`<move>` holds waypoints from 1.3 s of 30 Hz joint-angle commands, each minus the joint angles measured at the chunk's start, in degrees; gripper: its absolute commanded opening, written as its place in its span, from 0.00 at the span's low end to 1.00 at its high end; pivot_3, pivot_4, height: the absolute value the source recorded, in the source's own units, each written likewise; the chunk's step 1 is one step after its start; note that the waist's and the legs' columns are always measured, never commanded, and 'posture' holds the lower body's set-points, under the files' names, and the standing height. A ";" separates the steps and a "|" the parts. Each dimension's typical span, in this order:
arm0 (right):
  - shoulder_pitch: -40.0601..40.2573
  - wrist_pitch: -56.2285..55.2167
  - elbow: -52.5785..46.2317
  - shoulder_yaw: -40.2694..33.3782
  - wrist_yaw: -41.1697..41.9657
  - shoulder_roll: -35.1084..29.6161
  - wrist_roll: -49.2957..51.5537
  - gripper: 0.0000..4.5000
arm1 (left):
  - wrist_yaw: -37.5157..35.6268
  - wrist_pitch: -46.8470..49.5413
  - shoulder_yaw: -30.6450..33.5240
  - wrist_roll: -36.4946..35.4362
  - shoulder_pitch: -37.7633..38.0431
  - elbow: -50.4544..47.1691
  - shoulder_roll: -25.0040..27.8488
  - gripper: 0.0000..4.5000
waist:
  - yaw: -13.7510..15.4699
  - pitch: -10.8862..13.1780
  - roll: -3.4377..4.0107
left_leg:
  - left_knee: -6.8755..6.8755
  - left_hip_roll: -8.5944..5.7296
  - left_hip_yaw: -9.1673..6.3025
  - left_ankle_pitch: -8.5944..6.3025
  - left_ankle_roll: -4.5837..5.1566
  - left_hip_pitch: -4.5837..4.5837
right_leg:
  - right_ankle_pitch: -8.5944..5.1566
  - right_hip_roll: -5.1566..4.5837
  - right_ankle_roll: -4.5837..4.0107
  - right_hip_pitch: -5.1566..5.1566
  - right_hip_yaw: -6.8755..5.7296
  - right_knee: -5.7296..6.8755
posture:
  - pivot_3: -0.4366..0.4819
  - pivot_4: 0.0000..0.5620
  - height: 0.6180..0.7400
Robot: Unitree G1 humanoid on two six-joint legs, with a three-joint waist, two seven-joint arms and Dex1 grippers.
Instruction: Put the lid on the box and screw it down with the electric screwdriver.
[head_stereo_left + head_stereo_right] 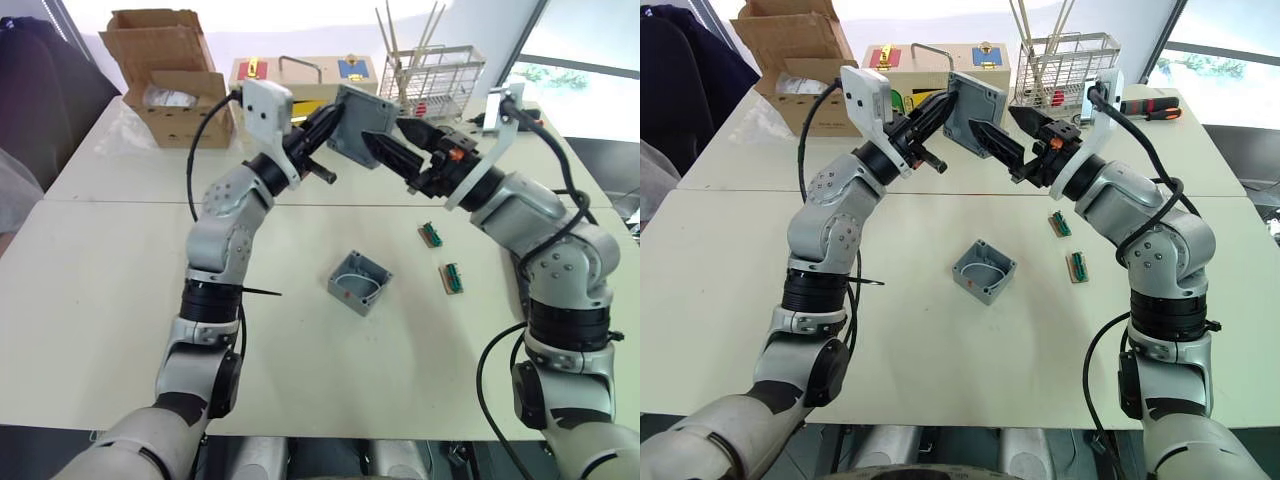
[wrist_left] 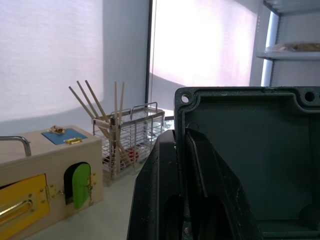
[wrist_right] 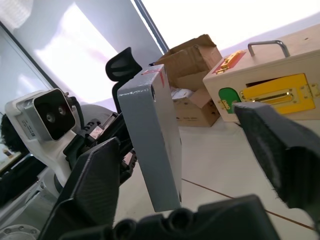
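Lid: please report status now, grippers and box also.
Left gripper shut on lid, held up in air. Right gripper open around lid edge. Box open on table, wires inside. Nothing in the way.

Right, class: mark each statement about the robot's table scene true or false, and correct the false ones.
1. The lid is held up in the air by the left gripper. True.
2. The box already has the lid screwed onto it. False: it sits open on the table, wires visible inside.
3. The right gripper is clamped shut on the lid. False: its fingers are spread, one on each side of the lid.
4. A wooden box with coloured doors stands at the far side of the table. True.
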 commanded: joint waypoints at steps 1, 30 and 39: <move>-0.31 -1.21 -2.52 -0.75 0.95 0.09 -1.08 0.61 | -0.05 -1.66 -0.12 -0.46 -1.22 -1.63 0.38 0.00 | -0.32 0.00 0.00 | 0.00 0.00 -0.01 0.00 0.00 0.00 | 0.00 0.00 0.00 0.00 0.00 0.00 | 0.48 0.27 0.92; 16.66 -38.59 -15.27 13.22 9.76 -10.65 -41.66 0.03 | -9.83 27.65 13.21 -28.12 5.34 -4.63 16.12 0.90 | -0.52 -0.01 0.03 | -0.04 -0.01 -0.05 -0.01 0.01 0.02 | 0.00 0.04 0.01 -0.07 -0.02 0.11 | 0.48 0.27 0.92; 33.88 -78.89 -1.87 15.81 -1.68 -15.80 -74.32 0.03 | -18.30 27.73 3.88 -23.67 10.83 -7.09 22.33 0.90 | -0.49 -0.01 0.02 | 0.03 -0.04 -0.03 0.02 -0.04 0.10 | 0.00 0.05 0.00 0.10 0.01 0.01 | 0.48 0.27 0.92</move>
